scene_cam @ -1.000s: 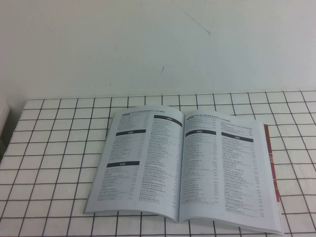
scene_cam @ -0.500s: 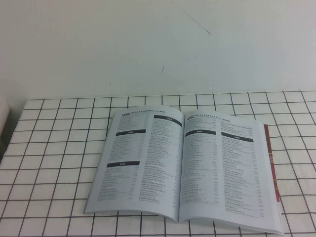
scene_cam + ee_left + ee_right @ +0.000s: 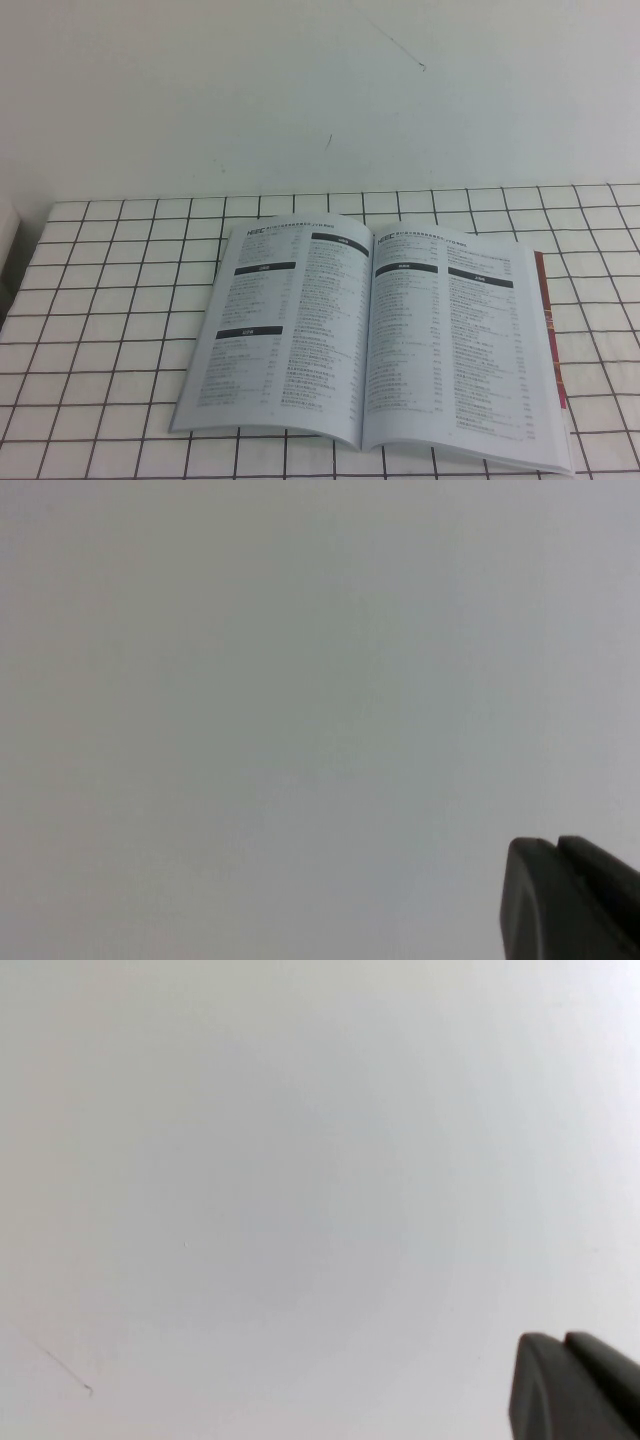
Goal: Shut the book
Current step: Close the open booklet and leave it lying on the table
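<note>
- The book (image 3: pixel 370 340) lies wide open and face up on the grid-checked table (image 3: pixel 100 300). In the high view it sits a little toward 4 o'clock from the table's middle, and its near corner reaches the bottom of that view.
- Its gutter runs roughly from 12 to 6 o'clock. The left page (image 3: pixel 275 330) and the right page (image 3: pixel 460 350) both lie flat, each printed with dense columns under dark heading bars.
- A strip of red cover (image 3: pixel 550 330) shows from under the right page along the book's 3 o'clock edge.
- Neither arm has reached over the table. The high view shows only the book, the cloth and the bare wall (image 3: pixel 300 90) behind.
- The left gripper (image 3: pixel 570 900) shows only as a dark corner in its own wrist view, pointed at blank wall. I cannot tell whether it is spread or pressed together.
- The right gripper (image 3: pixel 575 1385) shows the same way in its wrist view, aimed at wall with a faint scratch. I cannot tell its state either.
- As I judge it, the task is at its very start: nothing touches the book and the approach has not begun.
- The next move probably calls for one arm to come down at an outer edge, most likely 9 or 3 o'clock. It would get under that half and swing it over the gutter onto the other half, without dragging the book across the cloth.
</note>
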`<state>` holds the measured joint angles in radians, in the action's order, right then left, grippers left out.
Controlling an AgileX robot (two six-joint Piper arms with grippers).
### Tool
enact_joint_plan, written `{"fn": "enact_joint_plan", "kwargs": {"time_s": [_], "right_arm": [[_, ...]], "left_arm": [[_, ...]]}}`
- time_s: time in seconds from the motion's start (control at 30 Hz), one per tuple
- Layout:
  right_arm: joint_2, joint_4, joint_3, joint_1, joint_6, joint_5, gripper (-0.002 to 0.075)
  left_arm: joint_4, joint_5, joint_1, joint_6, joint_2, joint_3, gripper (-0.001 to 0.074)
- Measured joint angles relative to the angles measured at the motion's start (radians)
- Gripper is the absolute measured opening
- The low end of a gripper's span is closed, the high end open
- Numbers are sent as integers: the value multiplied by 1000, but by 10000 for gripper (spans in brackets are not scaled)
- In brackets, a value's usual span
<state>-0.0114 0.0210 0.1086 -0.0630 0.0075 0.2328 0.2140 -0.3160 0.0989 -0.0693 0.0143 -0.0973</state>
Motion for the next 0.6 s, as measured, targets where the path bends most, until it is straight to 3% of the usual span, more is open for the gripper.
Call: {"fn": "enact_joint_plan", "kwargs": {"time_s": [0.17, 0.4, 0.6], "right_arm": [[11, 23, 178, 0, 7, -246, -3], [217, -142, 338, 0, 23, -498, -3], [462, -399, 405, 0, -347, -627, -3]], "left_arm": [[0, 256, 0, -23, -33, -185, -4], [17, 438, 0, -40, -269, -264, -2], [129, 424, 0, -33, -482, -278, -2]]}}
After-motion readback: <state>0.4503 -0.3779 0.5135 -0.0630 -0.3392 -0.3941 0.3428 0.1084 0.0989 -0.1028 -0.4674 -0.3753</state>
